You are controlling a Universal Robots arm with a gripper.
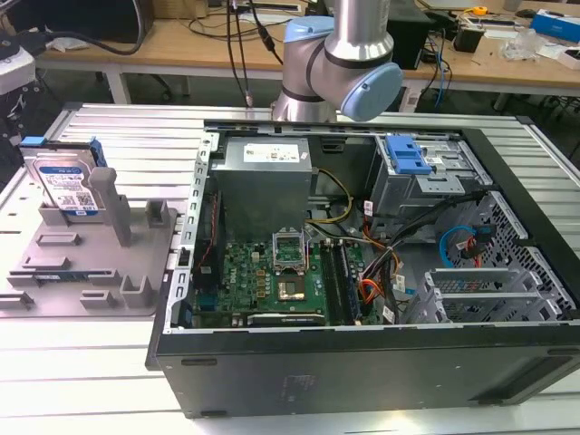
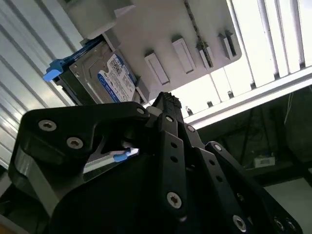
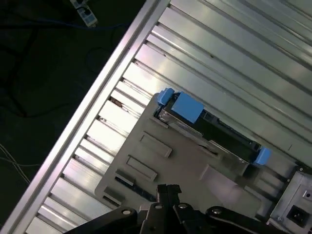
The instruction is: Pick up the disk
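The disk (image 1: 68, 186) stands on its edge in a grey tray (image 1: 91, 272), on the exterior view's left.
In both wrist views the disk (image 2: 105, 73) (image 3: 214, 127) has blue rails on its sides and sits in a slot at one end of the tray (image 3: 161, 161). The tray lies on a ribbed metal tabletop (image 1: 118, 136), just beside an open computer case (image 1: 362, 381). The robot arm (image 1: 340, 54) is at the far side of the case. The end effector (image 3: 168, 189) (image 2: 165, 97) is over the tray, apart from the disk. It looks closed up tight, with nothing in its grip.
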